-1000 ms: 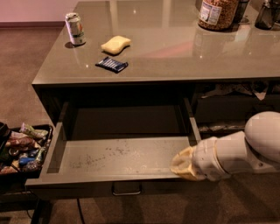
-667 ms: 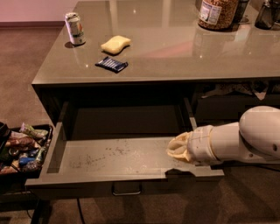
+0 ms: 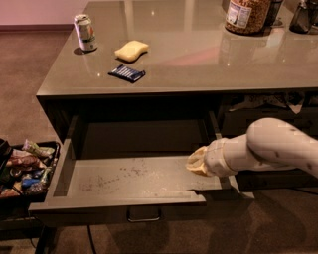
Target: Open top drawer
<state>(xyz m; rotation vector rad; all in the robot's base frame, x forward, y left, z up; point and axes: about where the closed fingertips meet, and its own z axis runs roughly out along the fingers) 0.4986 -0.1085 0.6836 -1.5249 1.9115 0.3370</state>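
- The top drawer [image 3: 89, 211], a wide dark grey-green metal drawer with a shallow, speckled grey floor, stands open. It juts from the left half of the desk toward the near side.
- Its small rectangular loop handle [image 3: 144, 214] hangs at the centre of the front panel, at the near edge of the scene.
- The gripper [image 3: 198, 161], a pale yellowish tip on a thick white arm [image 3: 278, 146], sits over the right side of the drawer floor, close to the right wall. It is closed.
- The arm reaches in from the right and crosses the drawer's right rail, hiding part of the dark compartment behind it.
- To the right of the drawer, under the desktop, a second dark opening [image 3: 268, 101] holds things too indistinct to name.
- The glossy grey-brown desktop [image 3: 198, 64] carries a silver drinks can [image 3: 84, 32] at the far left and a yellow sponge [image 3: 131, 50] just right of it.
- A dark blue wrapped snack bar [image 3: 127, 73] lies nearer the front edge.
- A labelled jar [image 3: 247, 14] and a dark object [image 3: 303, 15] stand at the far right.
- Left of the drawer, low down, a black tray [image 3: 52, 147] holds assorted colourful packets.
- Brown carpet [image 3: 30, 84] covers the floor, and a pale wall [image 3: 39, 11] shows at the far left.
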